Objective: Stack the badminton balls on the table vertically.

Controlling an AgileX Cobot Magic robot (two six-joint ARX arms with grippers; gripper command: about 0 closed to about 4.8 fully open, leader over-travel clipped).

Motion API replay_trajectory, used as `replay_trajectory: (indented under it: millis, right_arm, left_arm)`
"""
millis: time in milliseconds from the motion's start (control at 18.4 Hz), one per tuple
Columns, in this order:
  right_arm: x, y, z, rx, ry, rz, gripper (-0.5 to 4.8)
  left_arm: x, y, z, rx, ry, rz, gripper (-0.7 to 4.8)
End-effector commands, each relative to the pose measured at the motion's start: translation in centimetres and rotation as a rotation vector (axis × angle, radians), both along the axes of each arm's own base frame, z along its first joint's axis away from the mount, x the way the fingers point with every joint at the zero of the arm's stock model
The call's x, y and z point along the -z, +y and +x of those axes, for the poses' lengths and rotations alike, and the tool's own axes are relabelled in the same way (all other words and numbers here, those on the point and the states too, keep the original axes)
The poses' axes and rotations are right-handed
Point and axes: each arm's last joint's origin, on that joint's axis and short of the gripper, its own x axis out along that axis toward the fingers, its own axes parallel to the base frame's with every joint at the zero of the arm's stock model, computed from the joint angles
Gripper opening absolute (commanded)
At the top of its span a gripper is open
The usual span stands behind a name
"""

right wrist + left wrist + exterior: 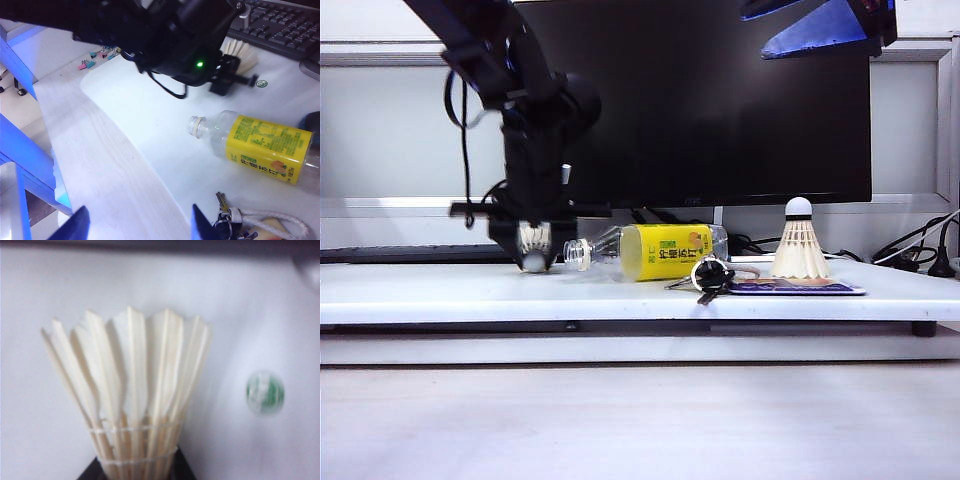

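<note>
One badminton ball (533,243) is at the left of the table (440,290), its rounded cork close to the surface. My left gripper (533,238) is shut on it. In the left wrist view its feather skirt (131,385) fans out from between the dark fingertips (90,473), with my left gripper (136,472) clamped low on the stems. A second badminton ball (799,243) stands upright, cork up, at the right behind a flat card. My right gripper (820,28) hangs high at the upper right; in its wrist view the right gripper (139,225) is open and holds nothing.
A clear bottle with a yellow label (655,250) lies on its side in the middle, its neck toward the left arm. A bunch of keys (710,275) lies by the card (800,288). A black monitor (720,100) stands behind and a keyboard (280,25) lies beside it. A green sticker (264,392) marks the table.
</note>
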Motion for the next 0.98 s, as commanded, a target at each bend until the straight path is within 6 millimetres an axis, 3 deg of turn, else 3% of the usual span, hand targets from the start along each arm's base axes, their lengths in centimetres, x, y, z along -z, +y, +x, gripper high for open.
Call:
replay_trajectory:
  millis: [54,272,381,598,979]
  right_arm:
    - [-0.3,0.0,0.0,-0.006,-0.017,0.009,2.60]
    - [-0.4,0.1,-0.1,-0.026,0.002,0.029,2.60]
    - [-0.4,0.1,-0.2,-0.038,0.005,0.036,2.60]
    - [-0.4,0.1,-0.2,-0.039,0.010,0.038,2.60]
    - [-0.3,0.1,-0.2,-0.054,0.023,0.045,2.60]
  left_arm:
    - [-3.8,0.7,-1.3,0.183,-0.001,0.154,0.87]
    - [-8.2,2.1,-4.0,0.375,0.040,0.340,0.88]
    - [-9.2,2.8,-5.3,0.445,0.111,0.416,0.88]
    - [-8.8,4.1,-7.9,0.572,0.397,0.541,0.89]
    - [-8.3,4.7,-9.2,0.724,0.585,0.611,0.89]
